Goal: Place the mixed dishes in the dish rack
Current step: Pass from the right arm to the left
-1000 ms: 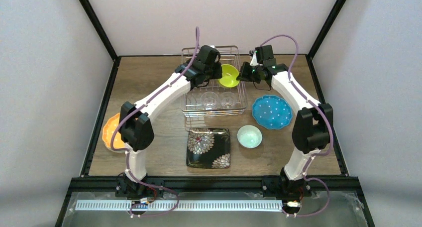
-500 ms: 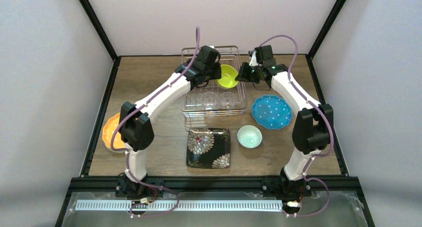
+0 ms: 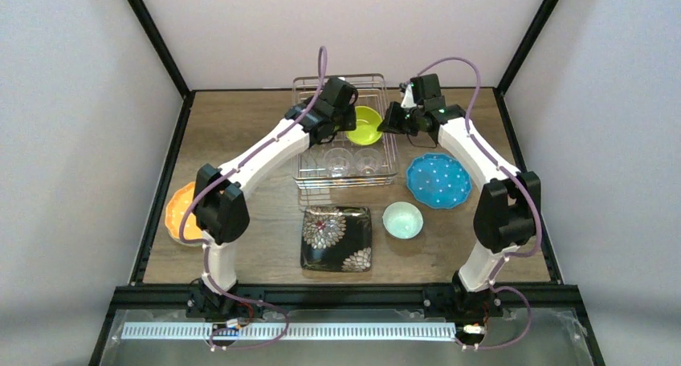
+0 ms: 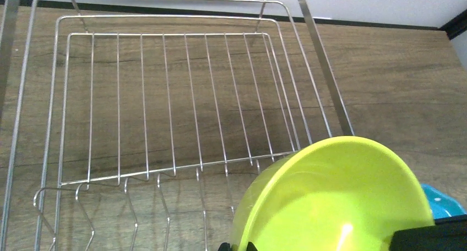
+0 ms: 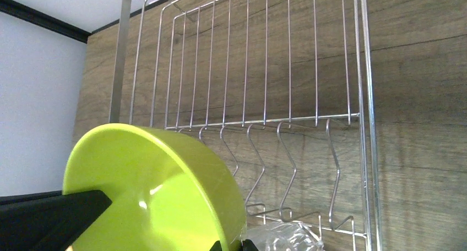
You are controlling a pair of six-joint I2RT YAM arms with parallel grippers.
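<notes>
I have both pincers closed on the bowl. The left gripper holds one side of the rim and the right gripper the opposite side. The bowl hangs tilted over the right half of the rack. I judge this double hold to be a handover, so the left can seat it.

Upper centre of the frame, the dish rack sits on the counter; a yellow-green bowl is held over its right half, the left pincer clamped at the bowl's left edge, the right pincer at its right edge; two clear glass cups stand in the rack's lower part.
</notes>
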